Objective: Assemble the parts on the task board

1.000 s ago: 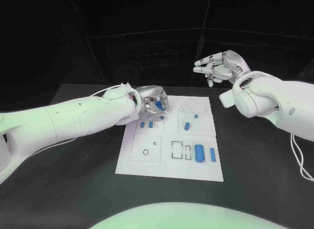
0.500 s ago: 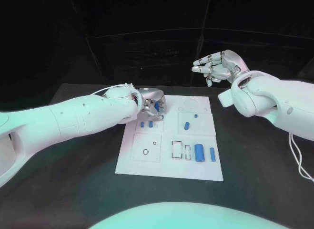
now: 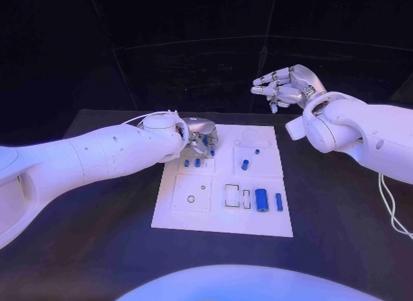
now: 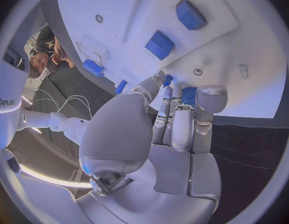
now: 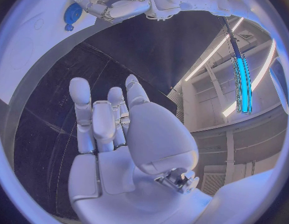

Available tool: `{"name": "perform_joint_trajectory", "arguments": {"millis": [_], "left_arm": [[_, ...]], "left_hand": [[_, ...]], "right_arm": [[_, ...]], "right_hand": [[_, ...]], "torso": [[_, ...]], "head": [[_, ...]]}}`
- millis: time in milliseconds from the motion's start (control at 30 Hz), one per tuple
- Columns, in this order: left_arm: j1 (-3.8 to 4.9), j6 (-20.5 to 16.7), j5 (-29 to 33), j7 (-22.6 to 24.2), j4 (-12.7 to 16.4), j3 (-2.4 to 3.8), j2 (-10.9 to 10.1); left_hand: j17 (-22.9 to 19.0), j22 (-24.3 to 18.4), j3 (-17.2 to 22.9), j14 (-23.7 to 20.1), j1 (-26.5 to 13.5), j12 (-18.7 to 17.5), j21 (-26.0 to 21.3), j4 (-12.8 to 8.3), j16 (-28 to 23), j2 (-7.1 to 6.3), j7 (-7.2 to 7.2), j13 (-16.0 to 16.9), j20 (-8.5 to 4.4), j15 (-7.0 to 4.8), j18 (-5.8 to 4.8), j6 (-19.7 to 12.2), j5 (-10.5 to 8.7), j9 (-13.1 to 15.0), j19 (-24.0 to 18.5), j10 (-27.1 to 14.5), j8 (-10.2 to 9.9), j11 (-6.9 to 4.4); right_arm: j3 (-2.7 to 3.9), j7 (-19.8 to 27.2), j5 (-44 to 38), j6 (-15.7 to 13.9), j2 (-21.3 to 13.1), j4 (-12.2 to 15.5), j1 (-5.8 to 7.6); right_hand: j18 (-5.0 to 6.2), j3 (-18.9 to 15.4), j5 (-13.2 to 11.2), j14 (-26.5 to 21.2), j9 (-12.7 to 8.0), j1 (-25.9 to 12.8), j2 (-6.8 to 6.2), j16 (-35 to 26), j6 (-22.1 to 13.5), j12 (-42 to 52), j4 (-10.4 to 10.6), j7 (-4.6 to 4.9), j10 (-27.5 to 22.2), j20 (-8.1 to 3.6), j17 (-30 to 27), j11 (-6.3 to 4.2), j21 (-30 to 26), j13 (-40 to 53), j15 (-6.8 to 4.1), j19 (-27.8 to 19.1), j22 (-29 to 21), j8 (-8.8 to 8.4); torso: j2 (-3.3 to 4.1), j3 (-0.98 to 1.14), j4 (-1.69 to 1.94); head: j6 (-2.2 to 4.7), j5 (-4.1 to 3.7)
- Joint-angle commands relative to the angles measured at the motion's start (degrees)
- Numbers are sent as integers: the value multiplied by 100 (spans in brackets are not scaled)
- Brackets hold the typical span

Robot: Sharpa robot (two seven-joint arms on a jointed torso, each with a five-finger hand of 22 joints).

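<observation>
The left hand (image 3: 199,137) hangs over the far-left corner of the task board (image 3: 193,216), fingers curled around a small blue part (image 4: 189,95), apparently seating it there. Next it likely needs a straight press down into its socket. More parts (image 3: 261,200) lie nearer on the board. The right hand (image 3: 286,86) hovers beyond the board's far-right corner, loosely spread, holding nothing.
</observation>
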Motion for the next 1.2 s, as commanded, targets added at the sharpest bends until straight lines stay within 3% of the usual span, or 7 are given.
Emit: {"name": "perform_joint_trajectory", "arguments": {"millis": [33, 900, 1200], "left_arm": [[-6, 75, -72, -44, -24, -9, 20], [-50, 174, -73, -113, -217, -22, 210], [-58, 152, -114, -196, -250, -21, 212]], "left_hand": [[-9, 38, 41, 145, -5, -27, 52, -7, 32, 58, 1, -16, -1, -34, -79, 55, 13, -15, 61, 53, -26, -1], [-62, 415, 476, 157, 45, -218, 387, -80, 75, 227, -12, -209, -33, -67, -140, 274, 8, -117, 121, 398, -196, -39], [-79, 678, 865, 158, 185, -287, 627, -244, 103, 324, -8, -217, -59, -98, -181, 469, 10, -126, 161, 678, -243, -74]], "right_arm": [[4, 29, -22, 30, 7, 2, 11], [4, 21, -22, 39, 20, 20, 11], [4, 20, -23, 40, 17, 21, 11]], "right_hand": [[28, 8, 20, -23, -2, -49, -16, -15, -37, -14, -19, -7, -44, 14, -2, -3, -18, -3, 5, -36, 2, 23], [28, 8, 20, -23, -2, -49, -16, -15, -37, -14, -19, -7, -44, 14, -2, -3, -18, -3, 5, -36, 2, 23], [27, 16, 27, -20, -1, -49, -10, -2, -40, 2, -25, -7, -37, 16, 17, -3, -13, 11, 5, -35, 12, 27]], "torso": [[0, 2, -1], [-1, 1, 1], [-4, 2, 5]], "head": [[-5, -14], [-18, -33], [-19, -48]]}}
